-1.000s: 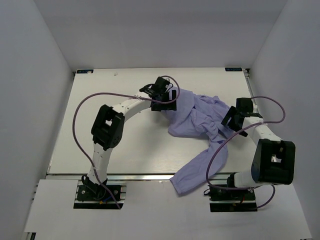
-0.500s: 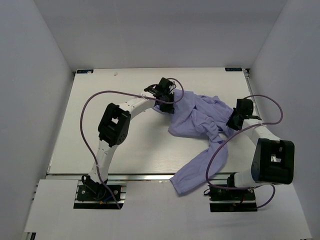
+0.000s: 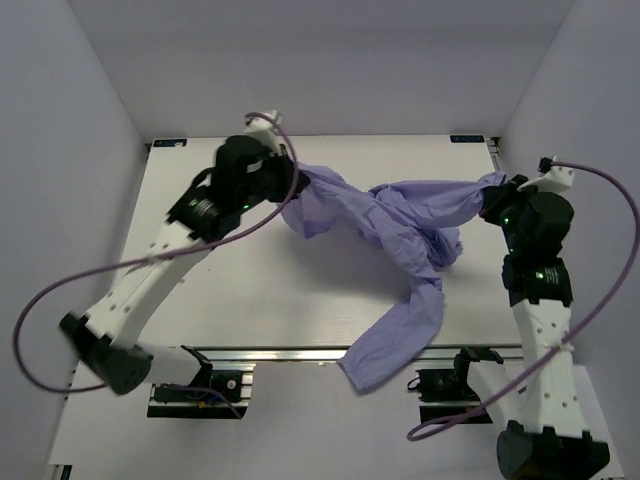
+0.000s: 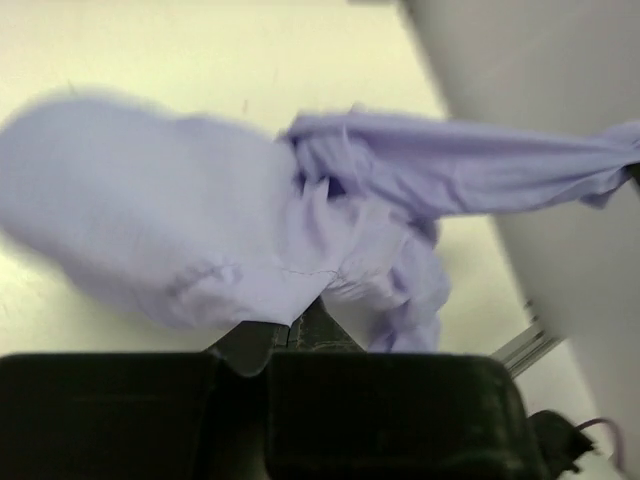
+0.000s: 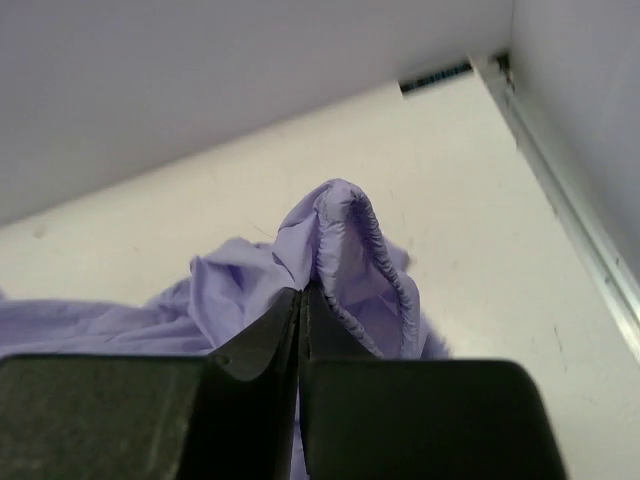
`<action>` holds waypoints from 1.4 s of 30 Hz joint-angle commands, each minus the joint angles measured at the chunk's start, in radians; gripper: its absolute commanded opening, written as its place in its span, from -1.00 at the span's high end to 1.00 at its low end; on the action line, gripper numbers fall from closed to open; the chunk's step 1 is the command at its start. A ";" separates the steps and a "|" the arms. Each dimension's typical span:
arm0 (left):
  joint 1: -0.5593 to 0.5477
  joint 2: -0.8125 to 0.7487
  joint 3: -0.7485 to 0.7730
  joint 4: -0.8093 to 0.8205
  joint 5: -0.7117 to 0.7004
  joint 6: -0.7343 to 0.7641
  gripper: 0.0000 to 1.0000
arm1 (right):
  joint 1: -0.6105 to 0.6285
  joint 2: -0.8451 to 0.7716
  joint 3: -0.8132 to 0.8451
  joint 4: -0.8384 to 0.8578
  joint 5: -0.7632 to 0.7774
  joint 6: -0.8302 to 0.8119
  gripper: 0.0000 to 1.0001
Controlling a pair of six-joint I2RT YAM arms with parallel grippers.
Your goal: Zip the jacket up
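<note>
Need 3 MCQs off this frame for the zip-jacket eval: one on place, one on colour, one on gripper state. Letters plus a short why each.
1. Where does the loose sleeve of the jacket end?
A) past the near edge of the table
B) at the far left corner
C) draped over the left arm

2. What colour is the jacket?
A) green
B) lavender
C) red

3. How are the left gripper and the right gripper?
A) both open above the cloth
B) only the left shut
C) both shut on the jacket

Answers:
1 A: in the top view the sleeve runs down and its end lies beyond the near edge.
2 B: the fabric is pale purple in all three views.
3 C: each wrist view shows the jaws closed with fabric pinched between them.
</note>
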 commanded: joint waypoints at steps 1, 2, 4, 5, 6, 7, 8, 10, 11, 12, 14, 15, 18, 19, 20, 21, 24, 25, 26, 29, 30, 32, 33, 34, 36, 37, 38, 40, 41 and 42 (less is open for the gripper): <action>-0.004 -0.189 -0.031 -0.023 -0.102 -0.006 1.00 | -0.004 -0.081 0.130 -0.003 -0.020 -0.026 1.00; -0.004 -0.226 -0.028 -0.028 -0.112 -0.003 1.00 | -0.002 -0.089 0.159 -0.023 -0.011 -0.029 1.00; -0.004 -0.327 -0.020 -0.043 -0.151 -0.005 1.00 | -0.004 -0.103 0.216 -0.035 0.003 -0.039 1.00; -0.004 -0.358 -0.011 -0.045 -0.163 -0.005 1.00 | -0.004 -0.105 0.274 -0.045 0.027 -0.037 1.00; -0.004 -0.386 -0.009 -0.046 -0.175 -0.006 1.00 | -0.004 -0.105 0.302 -0.046 0.039 -0.040 1.00; -0.004 -0.435 -0.009 -0.046 -0.204 -0.006 1.00 | -0.004 -0.099 0.327 -0.045 0.052 -0.045 1.00; -0.004 -0.454 -0.009 -0.046 -0.218 -0.006 1.00 | -0.002 -0.092 0.365 -0.036 0.081 -0.046 1.00; -0.004 -0.484 -0.005 -0.054 -0.257 -0.009 1.00 | -0.004 -0.062 0.394 -0.025 0.105 -0.052 1.00; -0.004 -0.497 0.001 -0.060 -0.307 -0.011 1.00 | -0.002 -0.047 0.423 -0.025 0.140 -0.054 1.00; -0.004 -0.498 0.012 -0.077 -0.338 -0.014 1.00 | -0.002 -0.027 0.436 -0.034 0.161 -0.059 1.00; -0.004 -0.480 0.011 -0.092 -0.480 -0.040 1.00 | -0.004 0.042 0.453 -0.037 0.226 -0.060 1.00; -0.004 -0.466 -0.002 -0.107 -0.537 -0.052 1.00 | -0.004 0.071 0.459 -0.035 0.243 -0.065 1.00; -0.004 -0.355 -0.011 -0.167 -0.741 -0.115 1.00 | -0.004 0.238 0.465 -0.032 0.296 -0.066 1.00; -0.003 -0.316 -0.006 -0.192 -0.789 -0.144 1.00 | -0.004 0.277 0.465 -0.032 0.303 -0.065 1.00; -0.001 -0.279 -0.003 -0.209 -0.824 -0.173 1.00 | -0.005 0.311 0.465 -0.037 0.308 -0.063 1.00; 0.014 -0.209 0.001 -0.222 -0.850 -0.181 1.00 | -0.009 0.382 0.469 -0.042 0.308 -0.063 1.00; 0.130 -0.092 0.001 -0.183 -0.698 -0.181 1.00 | -0.022 0.522 0.471 -0.032 0.284 -0.063 1.00; 0.170 -0.067 -0.018 -0.164 -0.636 -0.172 1.00 | -0.027 0.561 0.479 -0.025 0.248 -0.077 1.00; 0.213 -0.046 -0.031 -0.114 -0.575 -0.166 1.00 | -0.032 0.593 0.488 -0.023 0.222 -0.091 1.00; 0.305 0.058 -0.071 -0.037 -0.455 -0.134 1.00 | -0.032 0.717 0.535 -0.032 0.121 -0.149 1.00; 0.309 0.084 -0.072 -0.025 -0.441 -0.126 1.00 | -0.033 0.730 0.545 -0.043 0.095 -0.160 1.00; 0.313 0.150 -0.071 -0.006 -0.400 -0.115 1.00 | -0.030 0.744 0.562 -0.083 0.046 -0.154 0.66; 0.316 0.164 -0.071 -0.002 -0.387 -0.115 1.00 | -0.029 0.735 0.555 -0.094 0.021 -0.152 0.17; 0.319 0.189 -0.069 -0.005 -0.367 -0.118 1.00 | -0.022 0.722 0.546 -0.104 -0.018 -0.152 -0.77; 0.324 0.197 -0.068 -0.025 -0.358 -0.134 1.00 | 0.020 0.658 0.493 -0.143 -0.033 -0.158 -0.79; 0.322 0.189 -0.072 -0.032 -0.358 -0.146 1.00 | 0.042 0.626 0.464 -0.153 -0.031 -0.158 -0.79; 0.324 0.180 -0.077 -0.046 -0.357 -0.152 1.00 | 0.068 0.592 0.392 -0.164 -0.031 -0.158 -0.79; 0.324 0.152 -0.114 -0.052 -0.361 -0.169 1.00 | 0.235 0.465 0.309 -0.178 0.068 -0.163 -0.79; 0.324 0.116 -0.130 -0.060 -0.367 -0.175 1.00 | 0.301 0.428 0.240 -0.193 0.096 -0.155 -0.79; 0.324 0.096 -0.173 -0.061 -0.370 -0.181 1.00 | 0.402 0.364 0.209 -0.215 0.099 -0.131 -0.79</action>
